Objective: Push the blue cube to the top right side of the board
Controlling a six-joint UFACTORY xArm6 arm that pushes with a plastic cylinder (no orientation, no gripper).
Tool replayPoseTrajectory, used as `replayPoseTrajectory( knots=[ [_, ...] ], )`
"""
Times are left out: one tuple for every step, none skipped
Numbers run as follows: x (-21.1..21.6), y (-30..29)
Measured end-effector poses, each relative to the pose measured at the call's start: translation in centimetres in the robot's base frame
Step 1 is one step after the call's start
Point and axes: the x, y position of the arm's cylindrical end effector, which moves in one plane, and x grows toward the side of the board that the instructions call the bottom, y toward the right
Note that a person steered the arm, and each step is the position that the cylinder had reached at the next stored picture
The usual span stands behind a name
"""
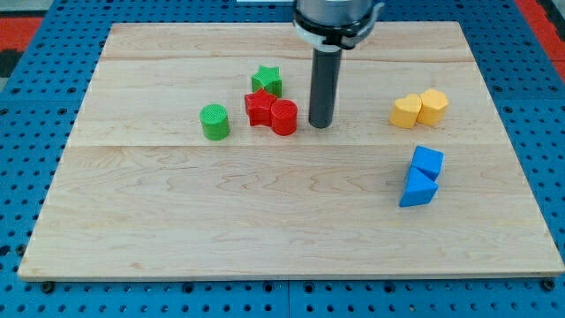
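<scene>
The blue cube (428, 162) lies at the view's right, below the middle, touching a blue triangular block (418, 189) just below it. My tip (320, 124) rests on the board near the centre top, just right of the red cylinder (284, 117). It is well to the left of and above the blue cube, not touching it.
A red star (259, 107) touches the red cylinder's left. A green star (267, 80) sits above them and a green cylinder (214, 122) to the left. Two yellow blocks (407, 112) (433, 105) lie together above the blue cube. The wooden board (177, 230) ends in blue pegboard.
</scene>
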Motion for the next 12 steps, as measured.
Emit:
replayPoseTrajectory(
  knots=[
    [-0.2, -0.1],
    [-2.5, -0.5],
    [-5.8, -0.6],
    [-8.5, -0.9],
    [-7.7, 2.9],
    [-1.4, 5.0],
    [0.0, 8.8],
    [0.6, 14.4],
    [2.9, 15.1],
    [5.1, 22.1],
    [7.6, 18.7],
    [11.7, 18.4]
  ],
)
